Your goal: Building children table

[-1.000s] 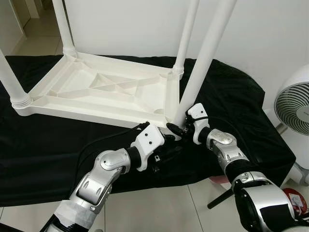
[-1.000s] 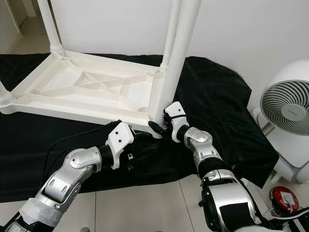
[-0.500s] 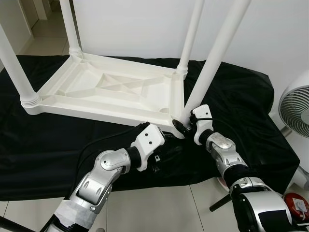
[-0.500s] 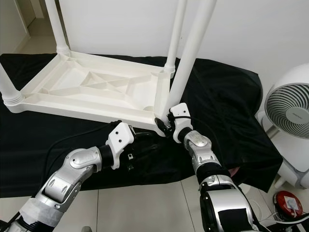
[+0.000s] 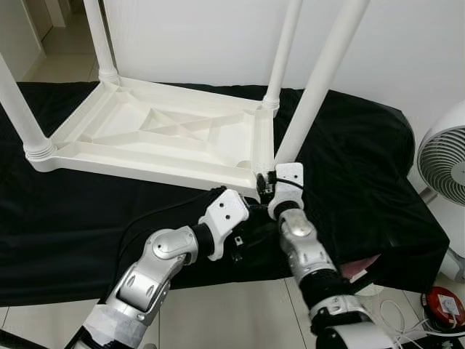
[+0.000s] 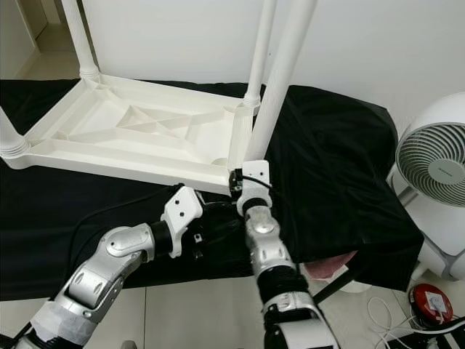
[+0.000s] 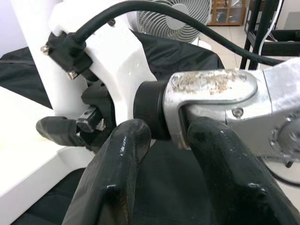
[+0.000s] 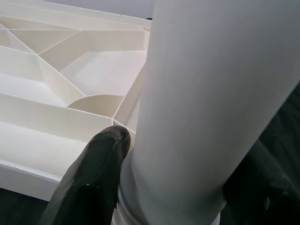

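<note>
the white table top (image 5: 160,138) lies upside down on the black cloth (image 5: 349,167), the left gripper (image 5: 243,236) sits open just below its near corner, and the right gripper (image 5: 267,187) squeezes the leaning table leg (image 5: 320,80) there.

Two black fingers (image 7: 117,173) spread below a silver wrist (image 7: 213,101); white housing (image 7: 103,51) with black cable (image 7: 154,14); fan (image 7: 173,18) behind, over black cloth (image 7: 178,54).
</note>
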### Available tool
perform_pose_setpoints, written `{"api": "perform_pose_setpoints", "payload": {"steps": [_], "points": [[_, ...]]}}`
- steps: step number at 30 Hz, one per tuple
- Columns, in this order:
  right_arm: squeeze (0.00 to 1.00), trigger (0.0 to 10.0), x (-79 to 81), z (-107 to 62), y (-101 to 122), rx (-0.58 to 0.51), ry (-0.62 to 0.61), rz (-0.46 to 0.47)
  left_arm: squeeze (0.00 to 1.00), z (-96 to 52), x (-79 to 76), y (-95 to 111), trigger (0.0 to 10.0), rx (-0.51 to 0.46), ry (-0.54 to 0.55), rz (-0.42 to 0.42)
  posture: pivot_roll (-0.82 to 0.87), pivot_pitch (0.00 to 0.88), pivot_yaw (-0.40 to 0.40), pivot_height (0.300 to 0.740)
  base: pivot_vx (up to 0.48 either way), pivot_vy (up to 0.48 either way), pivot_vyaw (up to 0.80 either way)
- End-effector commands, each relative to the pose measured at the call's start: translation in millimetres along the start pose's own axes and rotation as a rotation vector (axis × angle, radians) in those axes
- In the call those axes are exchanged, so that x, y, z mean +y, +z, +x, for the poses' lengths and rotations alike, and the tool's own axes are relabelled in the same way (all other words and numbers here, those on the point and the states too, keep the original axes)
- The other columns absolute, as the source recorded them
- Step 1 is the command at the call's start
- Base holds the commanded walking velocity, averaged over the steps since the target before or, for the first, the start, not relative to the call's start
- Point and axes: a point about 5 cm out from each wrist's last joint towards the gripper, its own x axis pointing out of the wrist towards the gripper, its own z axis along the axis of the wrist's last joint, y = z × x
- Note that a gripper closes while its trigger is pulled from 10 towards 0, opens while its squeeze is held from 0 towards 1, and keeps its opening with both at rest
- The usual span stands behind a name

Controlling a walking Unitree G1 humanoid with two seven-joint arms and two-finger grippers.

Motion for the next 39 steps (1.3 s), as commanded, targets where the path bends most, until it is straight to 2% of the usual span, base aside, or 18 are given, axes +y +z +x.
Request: {"api": "perform_pose_setpoints", "payload": {"steps": [1,2,3,4,5,10,14,16,19,20,26,27,31,33,39], "points": [[0.0,0.0,-8.7,0.7,6,-0.049,-0.06,0.049,0.0,1.3,-0.5,2,10.0,-0.008,0.007,-0.001,-0.03,0.0,-0.072,0.74,0.0,0.0,0.0],[0.0,4.8,-13.3,1.4,9,-0.075,-0.06,0.046,0.0,1.5,-0.9,2,10.0,-0.007,0.007,-0.002,-0.03,0.0,-0.074,0.74,0.0,0.0,0.0],[0.0,4.8,-13.3,1.4,9,-0.075,-0.06,0.046,0.0,1.5,-0.9,2,10.0,-0.007,0.007,-0.002,-0.03,0.0,-0.074,0.74,0.0,0.0,0.0],[0.0,10.0,-20.0,1.2,11,-0.099,-0.058,0.047,0.0,1.3,-0.8,2,10.0,-0.007,0.008,-0.001,-0.03,0.0,-0.077,0.74,0.0,0.0,0.0],[1.0,10.0,-25.0,-0.4,14,-0.128,-0.047,0.044,0.0,0.7,-0.3,2,10.0,-0.006,0.01,0.0,-0.03,0.0,-0.079,0.74,0.0,0.0,0.0],[1.0,10.0,-28.2,-11.4,17,-0.176,-0.018,0.057,0.0,-0.8,0.4,2,10.0,-0.006,0.018,0.0,-0.03,0.0,-0.085,0.74,0.0,0.0,0.0],[1.0,10.0,-29.6,-31.6,18,-0.193,-0.038,0.041,0.0,-2.0,-1.2,1,10.0,-0.006,0.026,-0.005,-0.03,0.0,-0.088,0.74,0.0,0.0,0.0],[1.0,10.0,-30.0,-35.3,18,-0.199,-0.043,0.034,0.0,-2.3,-1.5,1,10.0,-0.007,0.027,-0.005,-0.03,0.0,-0.089,0.74,0.0,0.0,0.0],[1.0,10.0,-30.4,-49.9,20,-0.22,-0.017,0.06,0.0,-4.3,-1.5,1,10.0,-0.007,0.031,-0.006,-0.04,0.0,-0.085,0.74,0.0,0.0,0.0],[0.0,10.0,-30.4,-54.2,20,-0.225,-0.003,0.051,0.0,-5.2,-1.1,1,10.0,-0.006,0.033,-0.006,-0.05,0.0,-0.082,0.74,0.0,0.0,0.0],[0.0,10.0,-26.1,-64.7,16,-0.222,0.083,0.041,0.0,-7.5,1.4,2,10.0,-0.006,0.042,-0.001,-0.05,0.0,-0.078,0.74,0.0,0.0,0.0],[0.0,0.4,-23.6,-68.1,13,-0.209,0.119,0.044,0.0,-9.0,3.9,2,10.0,-0.004,0.046,0.006,-0.05,0.0,-0.078,0.74,0.0,0.0,0.0],[0.0,0.4,-22.1,-70.9,10,-0.197,0.141,0.047,0.0,-10.0,5.6,3,10.0,-0.003,0.048,0.011,-0.05,0.0,-0.078,0.74,0.0,0.0,0.0],[0.0,0.0,-10.9,-73.0,4,-0.147,0.239,0.065,0.0,-14.7,16.2,6,10.0,-0.005,0.078,0.031,-0.05,0.0,-0.078,0.74,0.0,0.0,0.0],[0.0,0.0,-6.5,-73.4,3,-0.124,0.278,0.078,0.0,-15.1,17.9,7,10.0,-0.011,0.091,0.039,-0.04,0.0,-0.085,0.74,0.0,0.0,0.0]]}}
